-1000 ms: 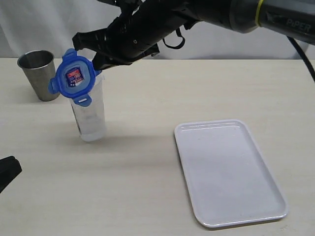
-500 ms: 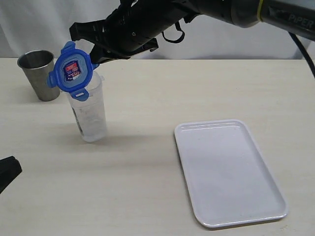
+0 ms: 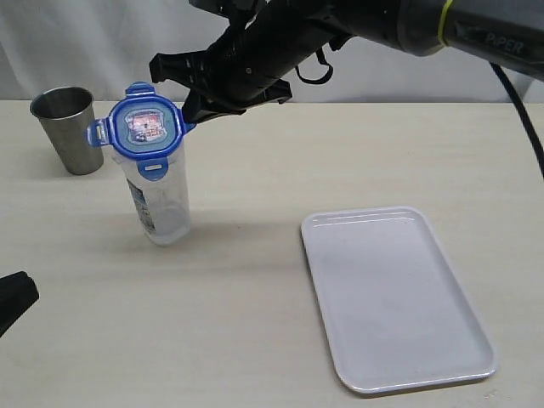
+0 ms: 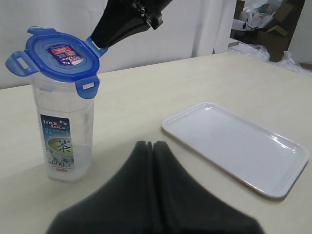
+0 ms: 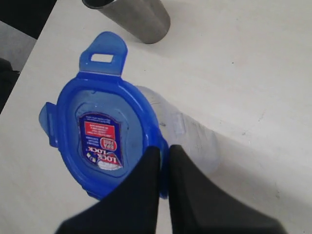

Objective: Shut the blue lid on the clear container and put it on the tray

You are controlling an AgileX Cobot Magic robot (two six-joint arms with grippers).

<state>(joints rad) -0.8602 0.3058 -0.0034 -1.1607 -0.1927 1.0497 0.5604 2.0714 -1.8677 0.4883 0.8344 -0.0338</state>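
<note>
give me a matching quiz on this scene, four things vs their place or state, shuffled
1 blue lid
2 tray
3 metal cup
4 left gripper

a white, nothing on it
b shut, holding nothing
c pinched by the right gripper over the clear container
d upright, far left in the exterior view

Pairs: 1-c, 2-a, 3-d, 4-b

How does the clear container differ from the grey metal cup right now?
The clear container is translucent plastic with a printed label; the metal cup is plain opaque grey. The container is taller and slimmer than the cup. The blue lid, pinched by the right gripper, covers the container's mouth; the cup is open. Both stand on the table, off the tray.
</note>
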